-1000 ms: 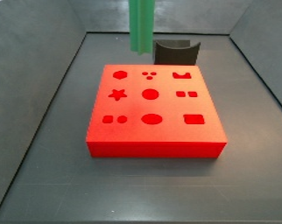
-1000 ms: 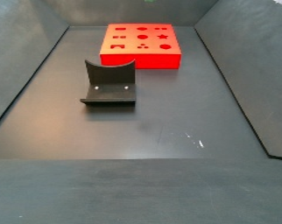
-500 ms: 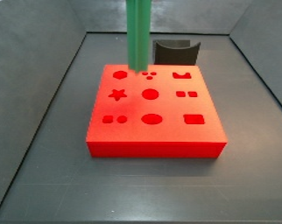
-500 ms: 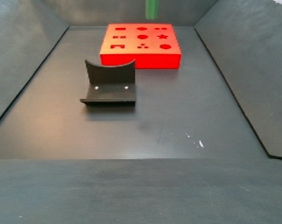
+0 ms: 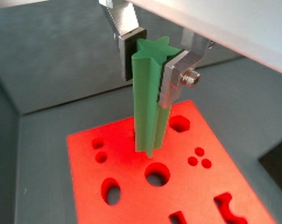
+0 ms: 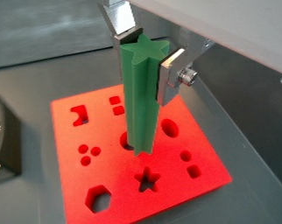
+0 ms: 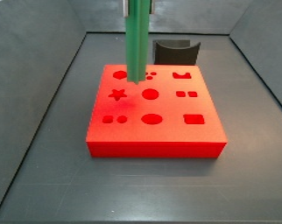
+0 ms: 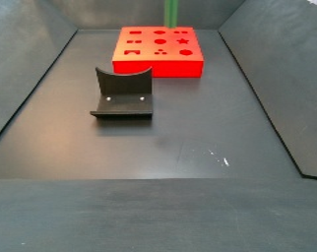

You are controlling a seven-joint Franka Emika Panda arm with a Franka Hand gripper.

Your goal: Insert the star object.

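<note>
The star object [image 5: 151, 96] hangs upright, a long bright green bar with ridged sides and a star-shaped top face, and the pincer [image 5: 155, 54] is clamped on its upper end. In both wrist views the flat silver fingers [image 6: 172, 72] press against opposite sides of the bar near its top, with the rest of the bar reaching down toward the red block [image 5: 225, 171]. In a side view the star object [image 7: 137, 39] stands over the block's far part, its lower tip close above the red surface near the small round holes, just behind and beside the star-shaped hole [image 7: 117, 94]. I cannot tell from these views whether the tip touches the block. In a wrist view the bar's foot [image 6: 141, 144] sits above the block's middle, with the star-shaped hole [image 6: 144, 181] a little apart from it.

The red block [image 7: 155, 118] lies flat on the dark counter [image 7: 131, 188], its top cut with circles, squares, a hexagon and the star. Right behind the block stands the dark grey curved holder [image 7: 176, 52], close to the block's far edge. In a side view the same holder [image 8: 123, 94] sits nearer the camera, with the red block [image 8: 158, 51] well beyond it and only a sliver of the green bar [image 8: 172, 12] showing at the block's far side.
</note>
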